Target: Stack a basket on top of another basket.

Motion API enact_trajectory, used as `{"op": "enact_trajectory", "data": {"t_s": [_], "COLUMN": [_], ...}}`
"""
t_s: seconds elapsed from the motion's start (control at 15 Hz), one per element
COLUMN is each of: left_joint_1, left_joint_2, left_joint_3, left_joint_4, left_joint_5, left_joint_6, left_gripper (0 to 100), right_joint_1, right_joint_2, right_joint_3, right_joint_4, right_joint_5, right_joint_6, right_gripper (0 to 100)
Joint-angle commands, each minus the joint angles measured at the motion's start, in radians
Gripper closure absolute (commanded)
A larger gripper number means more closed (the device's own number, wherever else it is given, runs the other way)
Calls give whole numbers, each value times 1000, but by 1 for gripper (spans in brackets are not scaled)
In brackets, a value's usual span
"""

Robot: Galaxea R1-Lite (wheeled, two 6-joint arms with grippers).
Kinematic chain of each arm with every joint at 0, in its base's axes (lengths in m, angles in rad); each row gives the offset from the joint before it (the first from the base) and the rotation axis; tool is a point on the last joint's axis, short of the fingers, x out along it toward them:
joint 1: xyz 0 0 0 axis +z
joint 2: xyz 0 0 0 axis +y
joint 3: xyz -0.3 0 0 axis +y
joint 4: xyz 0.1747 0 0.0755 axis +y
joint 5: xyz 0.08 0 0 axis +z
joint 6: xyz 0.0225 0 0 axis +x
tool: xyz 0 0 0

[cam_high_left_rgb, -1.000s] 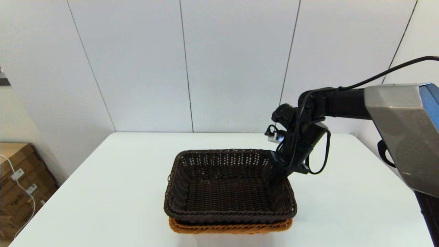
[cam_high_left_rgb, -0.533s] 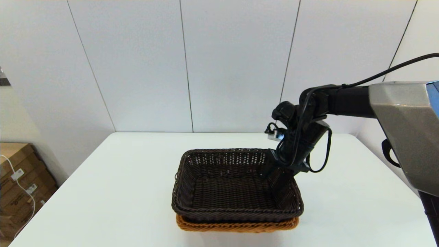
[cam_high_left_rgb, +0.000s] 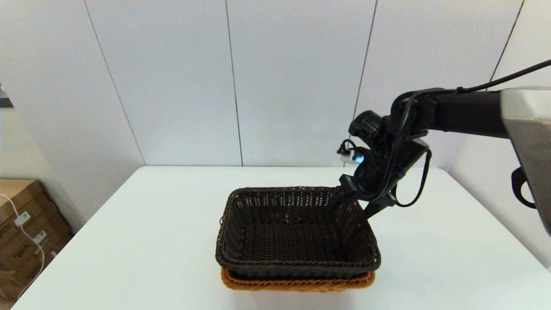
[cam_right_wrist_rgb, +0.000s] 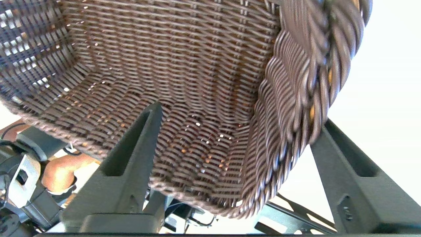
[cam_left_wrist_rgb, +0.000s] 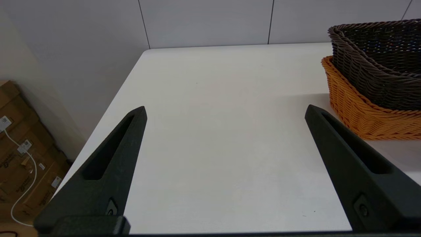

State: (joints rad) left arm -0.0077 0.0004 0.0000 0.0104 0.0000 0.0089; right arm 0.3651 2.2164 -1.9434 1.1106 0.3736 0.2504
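- Beneath the dark basket [cam_high_left_rgb: 297,234], we see the orange basket's rim and side; two baskets total.
- Right gripper [cam_high_left_rgb: 351,206], at 2 o'clock, straddles the dark rim, fingers apart.
- Left gripper [cam_left_wrist_rgb: 225,113] spread wide, holding nothing.

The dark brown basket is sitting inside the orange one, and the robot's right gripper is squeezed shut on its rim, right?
Not quite. The dark brown basket does sit in the orange basket, but the right gripper is open. The right wrist view shows its fingers spread, one inside the rim and one outside.
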Motion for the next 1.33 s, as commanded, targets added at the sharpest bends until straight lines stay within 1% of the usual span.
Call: {"op": "enact_trajectory", "data": {"t_s": [0.07, 0.33, 0.53, 0.6, 0.73, 0.87, 1.0, 1.2, 1.33], "left_joint_1": [0, 0, 0, 0, 0, 0, 0, 0, 0], "left_joint_2": [-2, -2, 0, 0, 0, -2, 0, 0, -2], "left_joint_3": [5, 5, 5, 5, 5, 5, 5, 5, 5], "left_joint_4": [0, 0, 0, 0, 0, 0, 0, 0, 0], "left_joint_5": [0, 0, 0, 0, 0, 0, 0, 0, 0], "left_joint_6": [0, 0, 0, 0, 0, 0, 0, 0, 0], "left_gripper": [0, 0, 0, 0, 0, 0, 0, 0, 0], "right_joint_1": [0, -11, -9, -11, -23, -38, -71, -144, -175], "right_joint_2": [-57, -136, -239, -291, -382, -501, -650, -879, -1040], "right_joint_3": [0, 1, 6, 6, 18, 81, 172, 333, 436], "right_joint_4": [3, 14, 72, 117, 176, 181, 179, 176, 176], "right_joint_5": [1, 5, 27, 45, 56, 59, 60, 94, 85], "right_joint_6": [0, 3, 1, 1, 1, 3, 4, 3, 4], "right_gripper": [0, 0, 0, 0, 0, 0, 0, 0, 0]}}
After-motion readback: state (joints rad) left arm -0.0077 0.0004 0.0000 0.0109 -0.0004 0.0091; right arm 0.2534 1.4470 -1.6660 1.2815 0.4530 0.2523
